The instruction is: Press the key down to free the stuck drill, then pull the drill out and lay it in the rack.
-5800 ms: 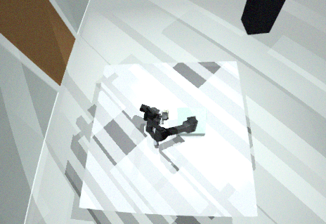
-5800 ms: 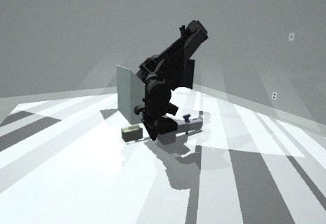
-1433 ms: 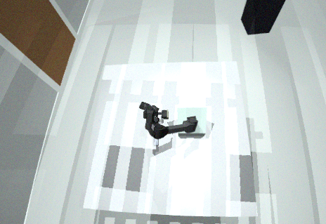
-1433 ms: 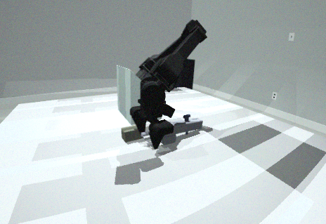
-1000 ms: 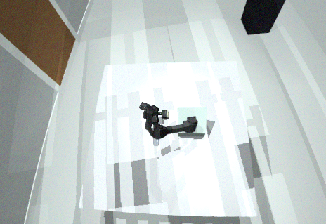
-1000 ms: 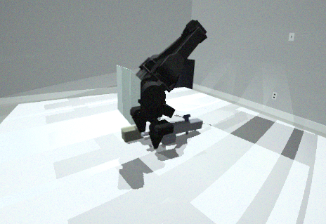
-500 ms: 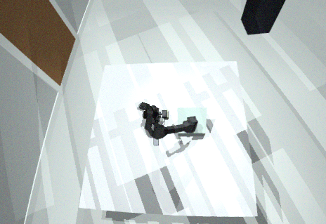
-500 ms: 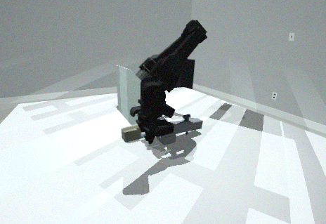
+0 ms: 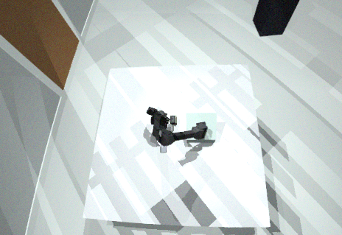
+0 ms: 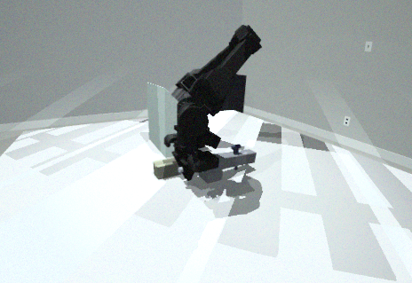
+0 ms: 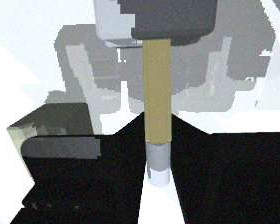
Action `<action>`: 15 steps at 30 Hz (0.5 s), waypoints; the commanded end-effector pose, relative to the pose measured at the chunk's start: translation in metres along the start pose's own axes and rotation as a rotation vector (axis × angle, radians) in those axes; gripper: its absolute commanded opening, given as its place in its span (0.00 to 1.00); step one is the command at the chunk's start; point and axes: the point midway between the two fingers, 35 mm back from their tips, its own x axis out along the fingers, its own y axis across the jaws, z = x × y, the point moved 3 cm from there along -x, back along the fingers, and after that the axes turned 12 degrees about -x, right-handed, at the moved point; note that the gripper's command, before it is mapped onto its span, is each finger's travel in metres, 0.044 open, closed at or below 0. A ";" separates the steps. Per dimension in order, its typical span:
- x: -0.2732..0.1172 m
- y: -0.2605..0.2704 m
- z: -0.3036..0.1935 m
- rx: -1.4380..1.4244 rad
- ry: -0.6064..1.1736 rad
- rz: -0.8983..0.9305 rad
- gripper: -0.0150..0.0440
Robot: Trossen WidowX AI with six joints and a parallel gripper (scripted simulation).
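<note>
The drill is a slim tan rod with a grey tip, reaching out of the end of a grey holder in the wrist view. My gripper is shut on the drill, with one black finger against each side near its grey end. A dark blue knob, which looks like the key, stands on top of the holder in the exterior view. A small olive block, perhaps the rack, lies beside the left finger in the wrist view. The arm hides part of the holder.
A pale green panel stands close to the arm. A tall black box stands on the floor beyond the table. Shadows and light stripes cross the table top.
</note>
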 end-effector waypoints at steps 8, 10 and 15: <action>-0.002 0.002 0.000 0.002 -0.005 -0.002 0.25; -0.003 0.002 0.000 0.002 -0.005 -0.002 0.25; -0.003 0.002 0.001 0.002 -0.005 -0.002 0.25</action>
